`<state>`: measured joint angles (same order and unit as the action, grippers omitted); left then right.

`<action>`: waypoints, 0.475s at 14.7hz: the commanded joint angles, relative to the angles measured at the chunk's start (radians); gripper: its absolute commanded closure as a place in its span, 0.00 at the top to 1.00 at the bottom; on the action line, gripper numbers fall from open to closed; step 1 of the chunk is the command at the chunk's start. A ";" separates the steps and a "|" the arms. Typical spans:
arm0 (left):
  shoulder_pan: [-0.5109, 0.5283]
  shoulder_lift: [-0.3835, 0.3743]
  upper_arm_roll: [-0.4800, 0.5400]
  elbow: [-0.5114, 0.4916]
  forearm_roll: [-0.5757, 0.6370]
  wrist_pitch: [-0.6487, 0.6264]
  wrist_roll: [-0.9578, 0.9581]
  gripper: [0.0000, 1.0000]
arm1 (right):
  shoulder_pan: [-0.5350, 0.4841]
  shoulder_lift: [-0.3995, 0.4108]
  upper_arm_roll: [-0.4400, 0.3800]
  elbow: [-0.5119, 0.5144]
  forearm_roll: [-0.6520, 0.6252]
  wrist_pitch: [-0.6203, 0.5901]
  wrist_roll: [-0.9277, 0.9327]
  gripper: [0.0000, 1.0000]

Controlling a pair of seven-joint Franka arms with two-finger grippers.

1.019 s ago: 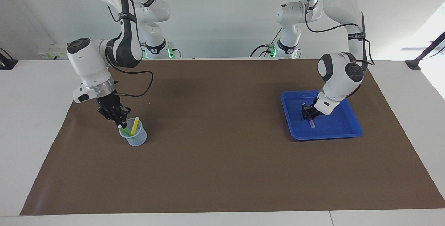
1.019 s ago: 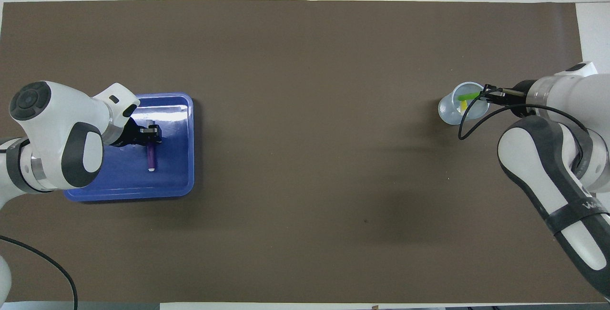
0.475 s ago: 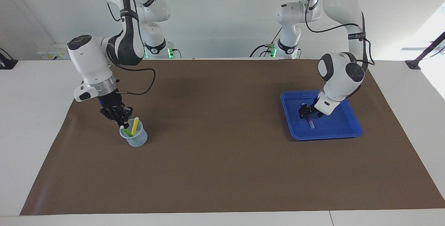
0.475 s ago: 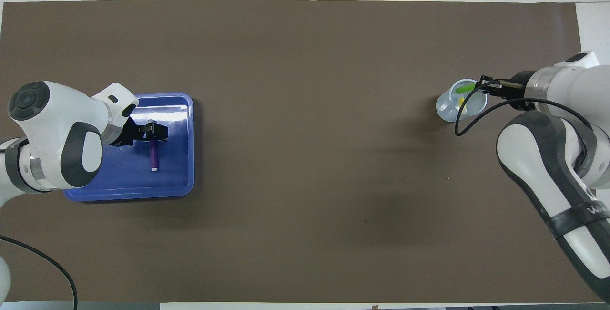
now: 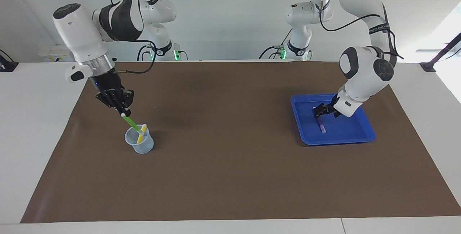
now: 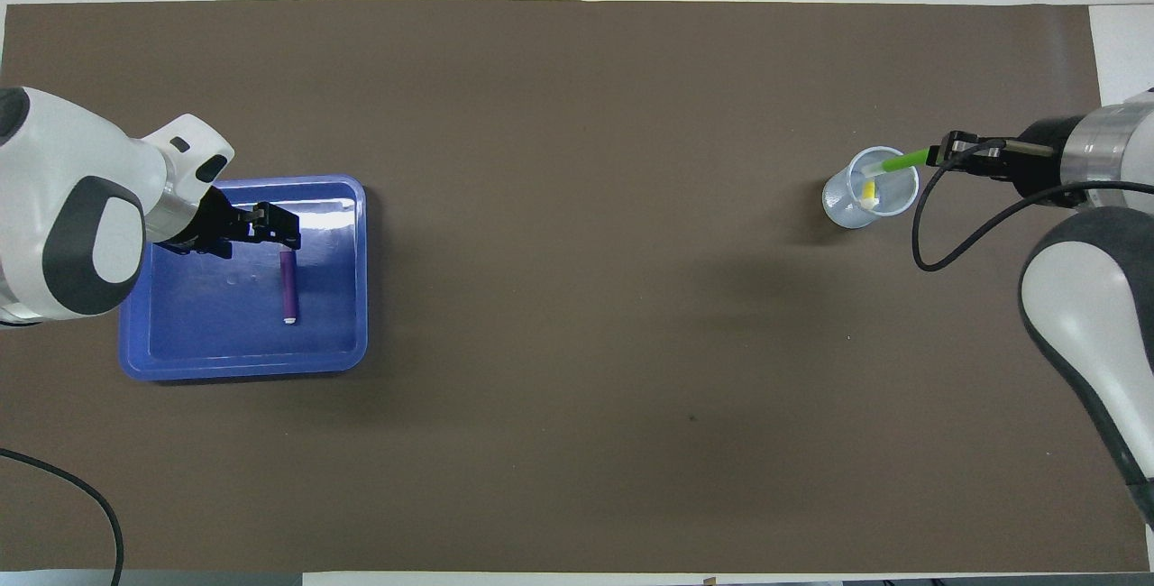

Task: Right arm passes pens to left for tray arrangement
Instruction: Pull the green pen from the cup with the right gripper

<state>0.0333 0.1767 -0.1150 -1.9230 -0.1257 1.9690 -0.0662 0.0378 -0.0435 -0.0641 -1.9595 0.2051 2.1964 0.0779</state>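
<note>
Brown matting [image 5: 230, 162] is covering the worktop [image 5: 32, 118], and a clear cup [image 5: 139, 144] is standing on it toward the right arm's end. I am taking this cup as the landmark for all places.

Over the cup, the right gripper [image 5: 123, 112] is hanging in the air with its fingertips closed on the pale top end of the green pen [image 5: 130, 121]. This pen is slanting down from the gripper, and its lower end is reaching into the mouth of the cup, so the pen is partly out of the cup. Inside the cup, the yellow pen [image 5: 141, 134] is leaning against the rim, with its pale cap end pointing up and touching or almost touching the green pen; I cannot tell which.

Well apart from the cup, toward the left arm's end of the worktop, the blue tray [image 5: 363, 136] is lying flat on the matting. The purple pen [image 5: 320, 125] is lying on the floor of this tray, with nothing holding it. The left gripper [image 5: 319, 109] is hanging just over the end of the purple pen, with its fingers spread wide and holding nothing. In the overhead view, the left gripper [image 6: 275, 224] is overlapping the top end of the purple pen [image 6: 288, 285].
</note>
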 commanded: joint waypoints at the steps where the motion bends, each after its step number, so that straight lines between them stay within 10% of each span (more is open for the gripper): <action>1: 0.002 -0.006 -0.002 0.106 -0.041 -0.135 -0.091 1.00 | 0.001 0.023 0.013 0.088 0.005 -0.079 0.077 0.00; 7: -0.006 -0.109 -0.002 0.190 -0.201 -0.214 -0.504 1.00 | -0.003 0.089 0.173 0.200 0.049 -0.080 0.504 0.00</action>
<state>0.0319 0.1254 -0.1181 -1.7319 -0.2802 1.7829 -0.4303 0.0429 -0.0126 0.0760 -1.8517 0.2181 2.1313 0.4743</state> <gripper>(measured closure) 0.000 0.824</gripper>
